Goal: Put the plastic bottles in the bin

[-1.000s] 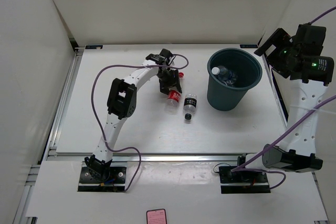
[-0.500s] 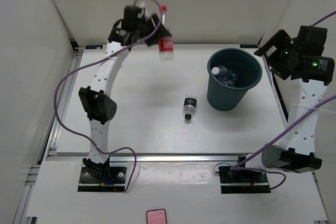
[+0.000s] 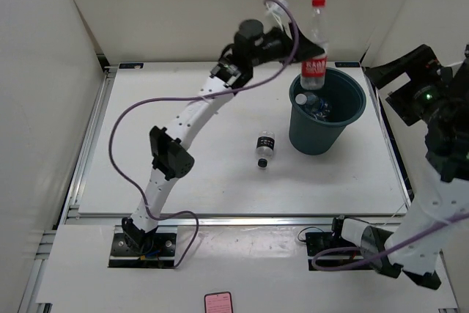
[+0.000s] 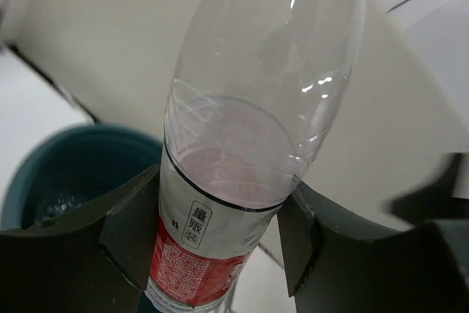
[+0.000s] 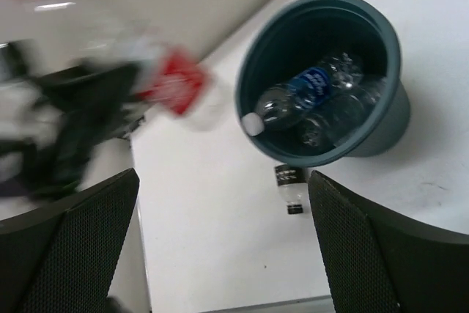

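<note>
My left gripper (image 3: 302,48) is shut on the red-capped, red-labelled bottle (image 3: 315,53) and holds it upright in the air over the back-left rim of the teal bin (image 3: 315,137). In the left wrist view the fingers (image 4: 132,218) press both sides of this bottle (image 4: 220,218), with the bin (image 4: 66,166) below. A blue-labelled bottle (image 3: 314,102) and another clear one lie inside the bin. The black-capped bottle (image 3: 264,148) lies on the table left of the bin. My right gripper (image 5: 227,247) is open and empty, raised to the right of the bin (image 5: 381,122).
White walls close in the table at the back and both sides. The left arm's purple cable (image 3: 124,130) loops over the left half of the table. A small pink object (image 3: 218,302) lies at the near edge, in front of the bases.
The left arm lifted the red-labelled bottle off the table, then swung it from the back left to above the bin's rim. The right arm shifted slightly, still open.
</note>
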Controlling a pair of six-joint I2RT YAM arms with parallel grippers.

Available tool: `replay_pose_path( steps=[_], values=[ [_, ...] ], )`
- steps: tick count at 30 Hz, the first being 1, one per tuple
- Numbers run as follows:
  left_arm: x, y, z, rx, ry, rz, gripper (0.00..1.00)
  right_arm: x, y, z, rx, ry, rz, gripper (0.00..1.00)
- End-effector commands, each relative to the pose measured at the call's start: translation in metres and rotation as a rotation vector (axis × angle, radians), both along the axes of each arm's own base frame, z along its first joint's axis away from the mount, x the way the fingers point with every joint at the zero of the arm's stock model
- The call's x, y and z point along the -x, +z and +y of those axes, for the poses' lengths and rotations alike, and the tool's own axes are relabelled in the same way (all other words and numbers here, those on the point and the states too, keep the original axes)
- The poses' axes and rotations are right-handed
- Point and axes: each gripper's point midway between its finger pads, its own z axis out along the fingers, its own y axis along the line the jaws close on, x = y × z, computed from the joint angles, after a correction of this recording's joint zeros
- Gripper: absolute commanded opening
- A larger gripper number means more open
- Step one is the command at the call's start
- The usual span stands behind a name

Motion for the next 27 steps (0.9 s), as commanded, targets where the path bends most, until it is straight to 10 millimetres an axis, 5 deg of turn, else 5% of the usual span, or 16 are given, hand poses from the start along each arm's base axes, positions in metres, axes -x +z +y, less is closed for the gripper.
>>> replay_pose_path(
  steps=[1, 7, 11, 13, 15, 16, 19, 20, 21, 23, 24, 27],
  values=[
    [0.009, -0.044, -0.035, -0.047, -0.049, 0.057, 0.62, 0.029, 0.024, 0.017, -0.026, 0.046, -0.083, 1.0],
    [0.019, -0.079, -0.067, -0.067, -0.081, 0.124, 0.73, 0.032, 0.028, 0.031, -0.025, 0.14, -0.116, 1.0],
    [0.037, -0.077, -0.074, -0.081, -0.107, 0.104, 1.0, 0.03, 0.021, 0.03, -0.021, 0.142, -0.101, 1.0],
    [0.042, -0.066, -0.066, -0.096, -0.101, 0.039, 1.0, 0.026, 0.019, 0.03, -0.027, 0.151, -0.091, 1.0],
    [0.051, -0.044, -0.045, -0.119, -0.057, -0.042, 1.0, 0.027, 0.02, 0.033, -0.034, 0.166, -0.093, 1.0],
    [0.037, -0.036, -0.025, -0.127, 0.02, -0.061, 1.0, 0.025, 0.019, 0.034, -0.038, 0.178, -0.092, 1.0],
    [0.039, -0.019, 0.032, -0.168, 0.166, -0.088, 1.0, 0.018, 0.014, 0.035, -0.057, 0.185, -0.075, 1.0],
    [0.042, 0.005, 0.066, -0.149, 0.28, -0.108, 1.0, 0.019, 0.015, 0.037, -0.07, 0.19, -0.073, 1.0],
    [0.034, -0.047, 0.079, -0.242, 0.334, -0.031, 1.0, 0.018, 0.016, 0.037, -0.068, 0.191, -0.082, 1.0],
    [0.035, -0.08, 0.105, -0.294, 0.409, 0.039, 1.0, 0.019, 0.017, 0.038, -0.071, 0.201, -0.083, 1.0],
    [0.042, -0.116, 0.118, -0.351, 0.414, 0.093, 1.0, 0.019, 0.017, 0.038, -0.071, 0.201, -0.083, 1.0],
    [0.057, -0.181, 0.123, -0.459, 0.362, 0.178, 1.0, 0.019, 0.011, 0.038, -0.076, 0.2, -0.068, 1.0]
  ],
)
